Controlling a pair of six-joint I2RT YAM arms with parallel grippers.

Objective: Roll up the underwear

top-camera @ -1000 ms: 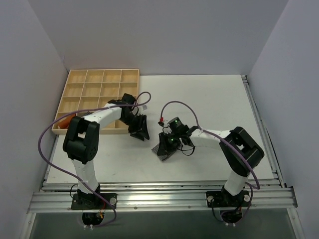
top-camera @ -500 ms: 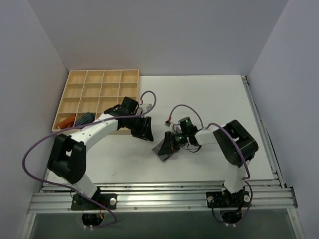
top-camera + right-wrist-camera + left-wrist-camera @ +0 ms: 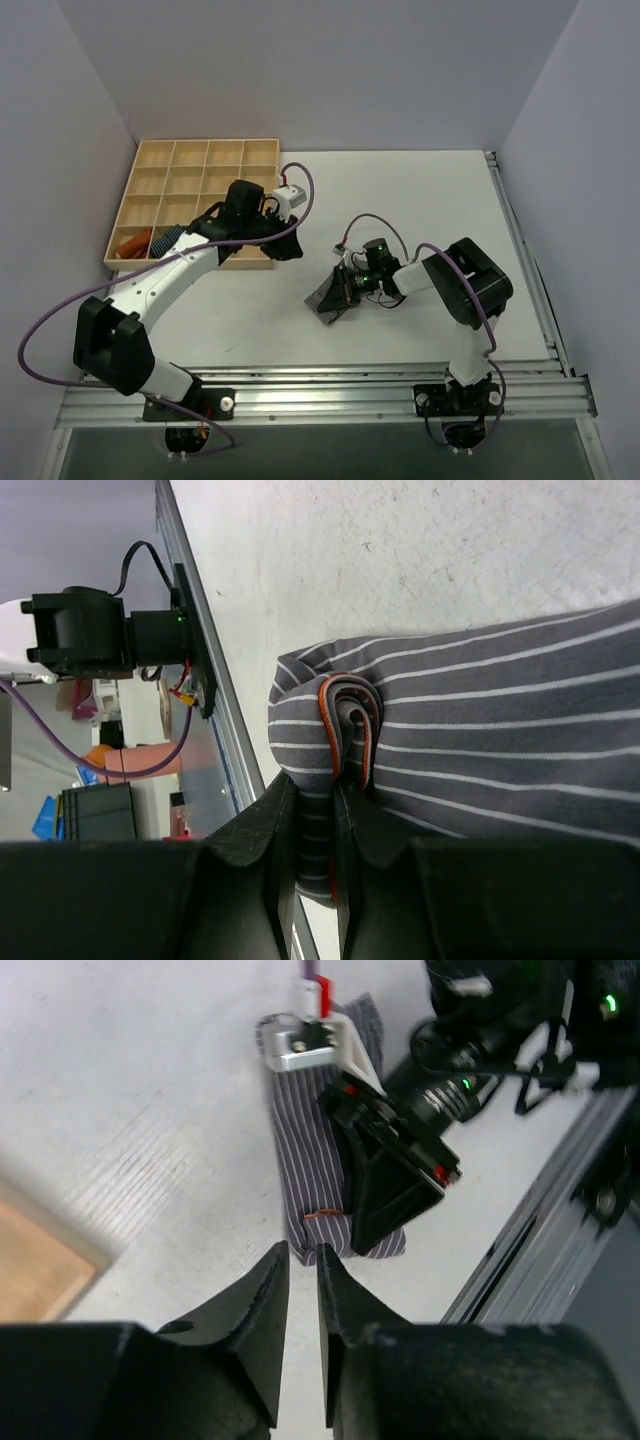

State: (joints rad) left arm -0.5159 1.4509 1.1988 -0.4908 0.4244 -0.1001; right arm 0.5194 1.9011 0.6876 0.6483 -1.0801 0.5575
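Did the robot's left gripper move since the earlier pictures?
Yes. The left gripper shifted a little away from the arm bases, ending beside the near right corner of the wooden compartment tray.

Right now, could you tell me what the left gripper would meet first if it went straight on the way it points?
Probably the near end of the underwear, held by the right gripper; depth is unclear.

The underwear (image 3: 480, 710) is soft cloth, the table (image 3: 430, 200) matt.
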